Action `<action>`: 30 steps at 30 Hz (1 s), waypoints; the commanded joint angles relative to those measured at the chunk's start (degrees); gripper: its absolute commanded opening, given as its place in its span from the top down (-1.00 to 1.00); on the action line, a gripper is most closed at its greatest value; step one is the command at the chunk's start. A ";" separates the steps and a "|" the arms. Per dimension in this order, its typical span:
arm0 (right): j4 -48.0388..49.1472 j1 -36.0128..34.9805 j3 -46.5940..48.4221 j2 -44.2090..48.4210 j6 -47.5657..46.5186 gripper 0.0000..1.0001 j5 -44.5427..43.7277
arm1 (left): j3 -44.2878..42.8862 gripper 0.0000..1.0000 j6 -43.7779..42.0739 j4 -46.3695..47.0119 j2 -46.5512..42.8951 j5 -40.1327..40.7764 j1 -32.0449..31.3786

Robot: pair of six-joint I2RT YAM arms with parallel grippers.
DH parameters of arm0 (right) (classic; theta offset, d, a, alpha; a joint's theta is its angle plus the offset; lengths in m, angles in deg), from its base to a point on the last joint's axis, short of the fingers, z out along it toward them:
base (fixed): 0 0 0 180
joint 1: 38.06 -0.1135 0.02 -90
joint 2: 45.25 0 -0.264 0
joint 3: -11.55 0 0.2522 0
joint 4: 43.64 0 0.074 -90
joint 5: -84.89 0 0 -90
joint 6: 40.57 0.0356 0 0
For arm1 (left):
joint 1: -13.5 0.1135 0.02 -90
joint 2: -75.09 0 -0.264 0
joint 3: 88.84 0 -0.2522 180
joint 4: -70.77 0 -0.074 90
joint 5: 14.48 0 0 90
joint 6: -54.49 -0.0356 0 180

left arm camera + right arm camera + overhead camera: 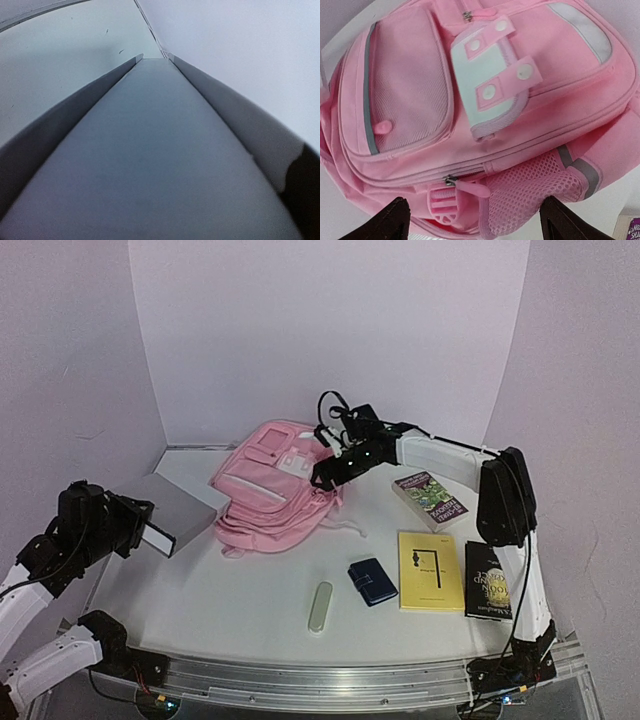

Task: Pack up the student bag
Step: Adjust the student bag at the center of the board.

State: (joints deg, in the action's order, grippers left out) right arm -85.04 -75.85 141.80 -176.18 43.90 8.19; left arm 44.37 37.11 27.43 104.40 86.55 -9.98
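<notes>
Your right pincer hangs with its two dark fingertips spread wide apart and nothing between them, just above the pink backpack. Directly under it are a zip pull with a pink tab and a mesh side pocket.

Take the table as a clock with the arm bases at 6. The backpack lies flat just past the centre, toward 11, with its front pockets facing up. The right pincer reaches over its 3 o'clock edge.

At 9 o'clock, your left pincer is clamped on the end of a grey book. The book points toward the backpack, and its far corner is near the fabric. From the left wrist, the grey book fills the view.

As far as I can judge, packing has hardly begun. No pocket gapes open and nothing shows inside.

Left on the table:
- a green and purple paperback at 2
- a yellow book at 4
- a black book just beside the yellow one
- a dark blue wallet at 5
- a pale green case near 6

**Writing:** The black book has pale lettering and the yellow one a small dark drawing, both too small to read. The backpack shows no brand.
</notes>
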 commanded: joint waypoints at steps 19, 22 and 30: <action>-3.99 -2.89 5.94 -7.43 -3.58 -0.71 -2.69 | -3.80 0.86 -0.11 -4.21 -3.35 3.68 -0.10; -5.01 -2.85 7.35 -10.96 -4.25 -0.74 -5.14 | -4.41 0.86 -0.63 -4.41 -3.47 4.00 -0.13; -7.50 -0.03 3.52 -13.94 -3.45 -0.70 -7.15 | -6.51 0.86 -2.21 -5.61 -2.83 4.76 -0.09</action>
State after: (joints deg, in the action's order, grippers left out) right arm -88.42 -79.03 147.43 -188.97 40.08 4.30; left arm 41.43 36.70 20.05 101.32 89.42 -10.05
